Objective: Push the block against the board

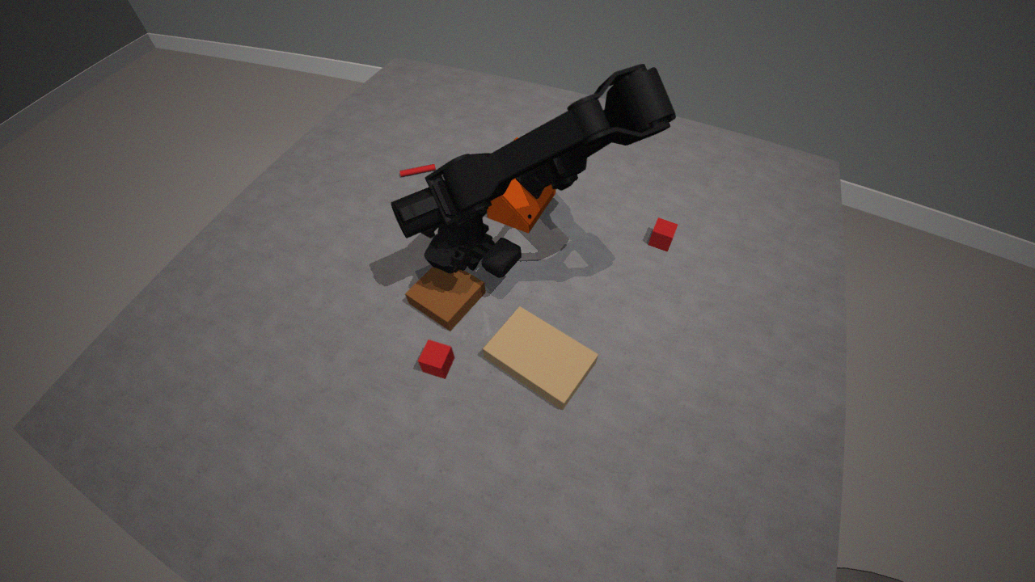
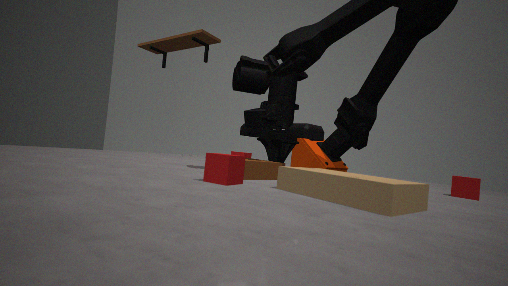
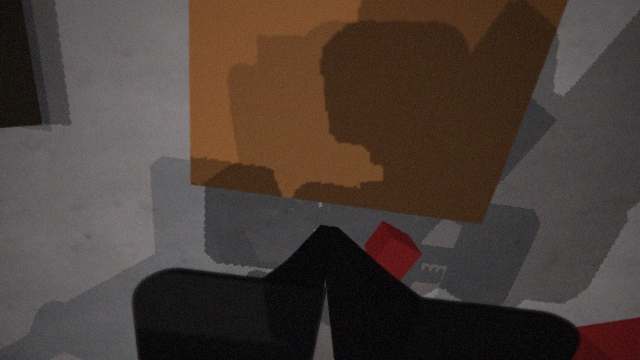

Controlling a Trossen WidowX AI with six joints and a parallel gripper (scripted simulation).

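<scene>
Pointing downward, the black parallel-jaw gripper (image 1: 462,263) (image 2: 277,161) (image 3: 327,234) is placed beside the brown square wooden-looking block (image 1: 441,297) (image 2: 262,170) (image 3: 300,100), on the side toward the angular orange base (image 1: 517,209) (image 2: 307,156). Its fingers are brought narrowly together, with nothing held between them. In the wrist view, a gap is seen between the fingertips and the block's edge; whether the block is touched lower down cannot be told.

The block is laid flat on the grey mottled tabletop (image 1: 651,449) (image 2: 142,231), well apart from the orange base's far side and near the pale tan rectangular board (image 1: 538,354) (image 2: 337,188). Grey surface is seen between block and board, so no side is yet met and contact is still to be made. The board is also laid flat.

A bright red cube (image 1: 436,359) (image 2: 223,169) is set near both, touching neither in the top view. Another red cube (image 1: 662,234) (image 2: 465,187) is placed well apart, beyond the board. A thin red rod (image 1: 417,170) is seen behind the gripper.
</scene>
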